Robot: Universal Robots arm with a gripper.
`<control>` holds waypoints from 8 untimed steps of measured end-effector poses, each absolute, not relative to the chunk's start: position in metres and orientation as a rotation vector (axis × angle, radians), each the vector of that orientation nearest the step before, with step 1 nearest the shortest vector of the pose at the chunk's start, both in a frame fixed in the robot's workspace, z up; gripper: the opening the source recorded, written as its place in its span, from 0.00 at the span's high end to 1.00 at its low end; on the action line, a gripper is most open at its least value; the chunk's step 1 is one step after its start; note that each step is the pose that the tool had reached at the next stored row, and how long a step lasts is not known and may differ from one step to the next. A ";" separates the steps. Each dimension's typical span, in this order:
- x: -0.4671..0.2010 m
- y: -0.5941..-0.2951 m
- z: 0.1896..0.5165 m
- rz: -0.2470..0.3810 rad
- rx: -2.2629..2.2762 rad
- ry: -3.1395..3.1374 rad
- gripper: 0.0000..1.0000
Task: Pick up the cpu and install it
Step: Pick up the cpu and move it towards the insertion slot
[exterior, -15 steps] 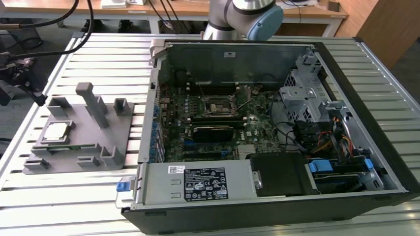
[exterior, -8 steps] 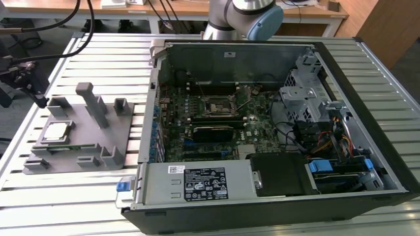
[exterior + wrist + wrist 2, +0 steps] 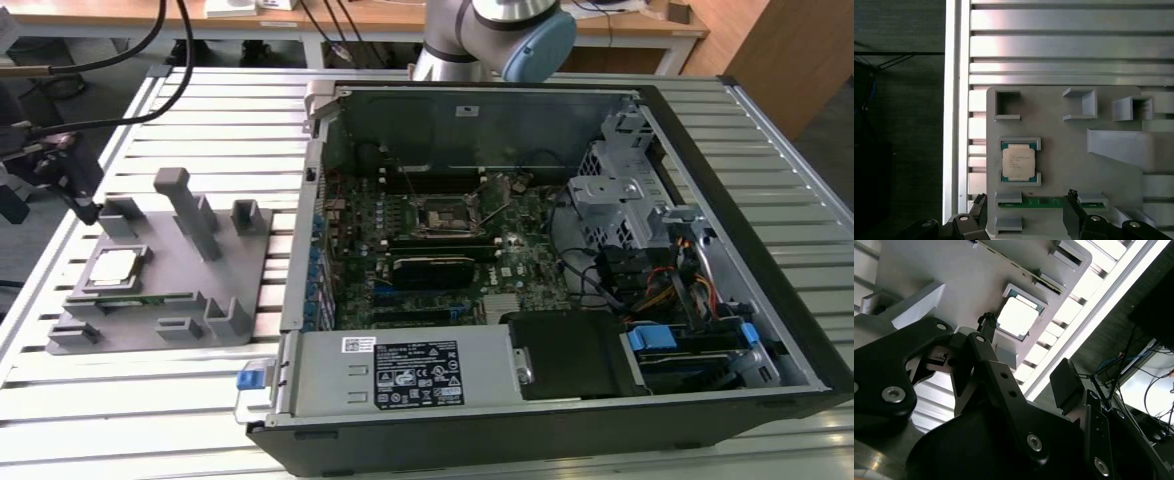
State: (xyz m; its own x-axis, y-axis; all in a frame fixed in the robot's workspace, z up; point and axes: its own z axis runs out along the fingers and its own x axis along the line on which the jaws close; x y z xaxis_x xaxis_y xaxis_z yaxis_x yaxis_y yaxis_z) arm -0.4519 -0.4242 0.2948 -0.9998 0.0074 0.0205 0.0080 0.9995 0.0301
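The arm [image 3: 497, 28] is standing at the far edge of the slatted worktop [image 3: 214, 110] in the exterior view. It is behind the open computer case [image 3: 767, 190], with its blue-capped joint showing just above the case's back wall.

In the first wrist view the gripper [image 3: 1025, 196] is looking straight down on a grey holder [image 3: 1064, 160] and hanging above it without touching. Its two black fingers [image 3: 1074, 220] are spread wide apart and are gripping nothing.

The cpu [image 3: 1018, 161] is lying flat in a shallow nest on the holder, silver top facing up. Low brackets are hugging two of its opposite edges. It is sitting near the fingertips but apart from them. In the exterior view the holder is resting on the worktop, outside the case and on the exterior view's left of it.

A thin green memory stick [image 3: 1044, 201] is lying in a slot just beside the cpu's nest, showing in the gap between the two fingertips. Tall grey posts [image 3: 187, 215] and small open blocks are standing on the holder around the nest.

Inside the case, the motherboard [image 3: 514, 255] is lying flat with its black-framed socket [image 3: 441, 215] near the middle, well apart from the cpu. A grey power supply [image 3: 400, 370] is sitting along the near edge, and bundled wires are crowding the side on the exterior view's right.
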 end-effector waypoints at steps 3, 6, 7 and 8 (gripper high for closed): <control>-0.452 -0.424 0.292 -0.047 -0.012 -3.121 0.30; -0.452 -0.424 0.290 -0.047 -0.012 -3.121 0.30; -0.452 -0.424 0.290 -0.047 -0.012 -3.121 0.30; -0.452 -0.425 0.289 -0.047 -0.012 -3.121 0.30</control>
State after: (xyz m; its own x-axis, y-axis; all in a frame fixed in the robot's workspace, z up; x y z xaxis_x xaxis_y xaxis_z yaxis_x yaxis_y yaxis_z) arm -0.4519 -0.4245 0.2889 -0.9998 0.0071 0.0205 0.0077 0.9995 0.0300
